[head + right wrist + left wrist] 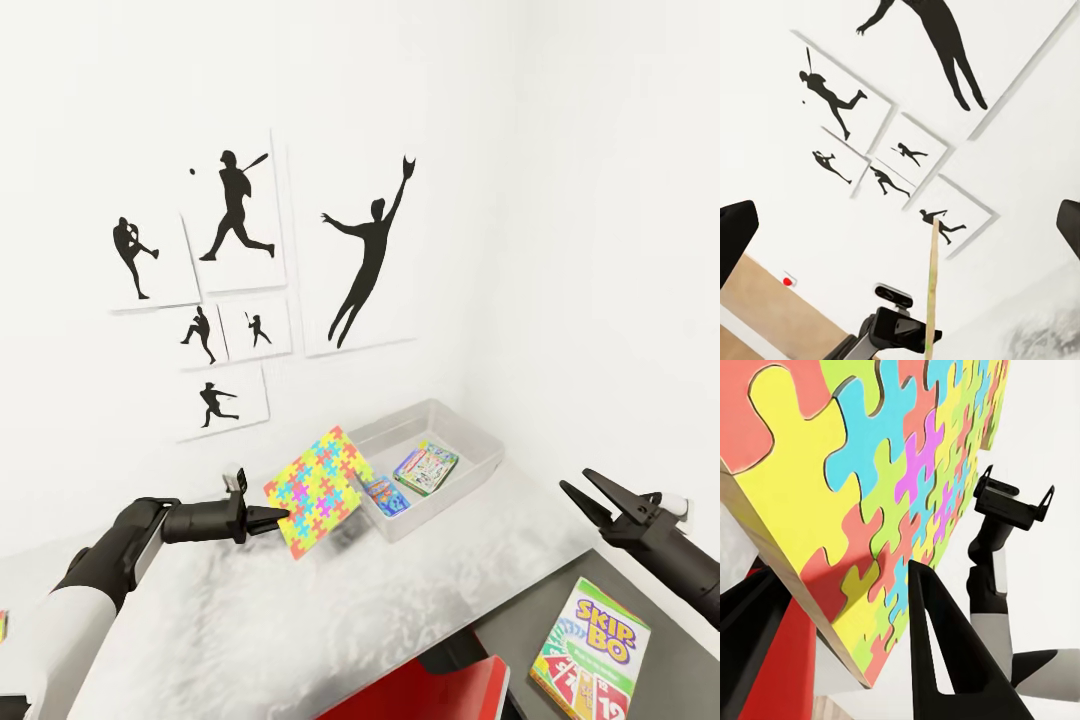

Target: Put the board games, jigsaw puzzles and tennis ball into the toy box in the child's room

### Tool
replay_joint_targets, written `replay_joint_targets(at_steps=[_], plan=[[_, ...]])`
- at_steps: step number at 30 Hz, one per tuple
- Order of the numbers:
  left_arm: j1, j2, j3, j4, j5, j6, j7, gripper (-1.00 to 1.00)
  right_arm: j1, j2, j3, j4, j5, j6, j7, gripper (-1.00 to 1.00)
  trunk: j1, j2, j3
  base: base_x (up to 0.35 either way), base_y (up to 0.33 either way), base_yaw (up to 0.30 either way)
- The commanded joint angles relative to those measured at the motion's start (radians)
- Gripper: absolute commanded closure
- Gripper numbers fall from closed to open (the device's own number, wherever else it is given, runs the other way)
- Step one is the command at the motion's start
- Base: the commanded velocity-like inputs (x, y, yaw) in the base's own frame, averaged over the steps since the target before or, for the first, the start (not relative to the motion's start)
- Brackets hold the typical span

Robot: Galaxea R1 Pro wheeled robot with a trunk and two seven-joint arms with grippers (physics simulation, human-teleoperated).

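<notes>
Low in the frame's centre, the jigsaw puzzle box (318,490) tilts above the mottled table (300,620), pinched at its left edge by the left gripper (278,518) beside the grey toy box (470,440), while the right gripper (585,492) hangs spread at right.

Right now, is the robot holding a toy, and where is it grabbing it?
Yes. The left gripper pinches the jigsaw puzzle box by its left edge; the right gripper is open.
</notes>
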Motion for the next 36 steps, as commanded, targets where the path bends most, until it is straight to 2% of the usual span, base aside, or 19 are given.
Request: replay_joint_targets(at_steps=[1, 13, 17, 20, 22, 24, 27, 28, 31, 34, 36], plan=[[-0.001, 0.0, 0.0, 0.0, 0.0, 0.011, -0.004, 1.0, -0.001, 0.001, -0.001, 0.0, 0.003, 0.002, 0.004, -1.0, 0.001, -0.002, -0.002, 0.0, 0.0, 0.0], [-0.001, -0.006, 0.0, 0.0, -0.002, 0.01, -0.004, 1.0, -0.001, 0.002, 0.004, 0.0, 0.003, 0.001, -0.009, -1.0, 0.001, -0.002, -0.002, 0.0, 0.0, 0.0], [-0.023, -0.058, -0.005, 0.001, -0.008, 0.016, -0.004, 1.0, -0.001, 0.001, 0.003, 0.0, -0.003, 0.004, -0.089, -1.0, 0.001, -0.002, -0.002, 0.0, 0.0, 0.0], [-0.117, -0.091, -0.008, 0.019, -0.008, 0.021, -0.004, 1.0, -0.002, 0.0, 0.003, 0.0, -0.003, 0.01, -0.11, -1.0, 0.001, -0.002, -0.002, 0.0, 0.0, 0.0], [-0.181, -0.117, -0.011, 0.071, -0.008, 0.021, 0.01, 1.0, -0.002, 0.0, 0.002, 0.0, -0.004, 0.013, -0.116, -1.0, 0.001, -0.002, -0.002, 0.0, 0.0, 0.0], [-0.255, -0.138, -0.011, 0.148, -0.007, 0.021, 0.051, 1.0, -0.002, -0.001, 0.0, 0.0, -0.005, 0.015, -0.119, -1.0, 0.001, -0.002, -0.002, 0.0, 0.0, 0.0], [-0.368, -0.179, -0.01, 0.273, -0.005, 0.021, 0.153, 1.0, -0.003, -0.008, -0.003, 0.0, -0.006, 0.019, -0.12, -1.0, 0.001, -0.002, -0.002, 0.0, 0.0, 0.0], [-0.386, -0.187, -0.009, 0.289, -0.004, 0.021, 0.173, 1.0, -0.003, -0.009, -0.004, 0.0, -0.007, 0.019, -0.12, -1.0, 0.001, -0.002, -0.002, 0.0, 0.0, 0.0], [-0.483, -0.23, -0.002, 0.363, -0.002, 0.021, 0.291, 1.0, -0.003, -0.013, -0.006, 0.0, -0.007, 0.019, -0.12, -1.0, 0.001, -0.002, -0.002, 0.0, 0.0, 0.0], [-0.555, -0.272, 0.005, 0.413, 0.0, 0.021, 0.403, 1.0, -0.003, -0.016, -0.008, 0.0, -0.008, 0.019, -0.12, -1.0, 0.001, -0.002, -0.002, 0.0, 0.0, 0.0], [-0.584, -0.294, 0.03, 0.441, 0.003, 0.021, 0.477, 1.0, -0.003, -0.017, -0.013, 0.0, -0.008, 0.019, -0.12, -1.0, 0.001, -0.002, -0.002, 0.0, 0.0, 0.0]])
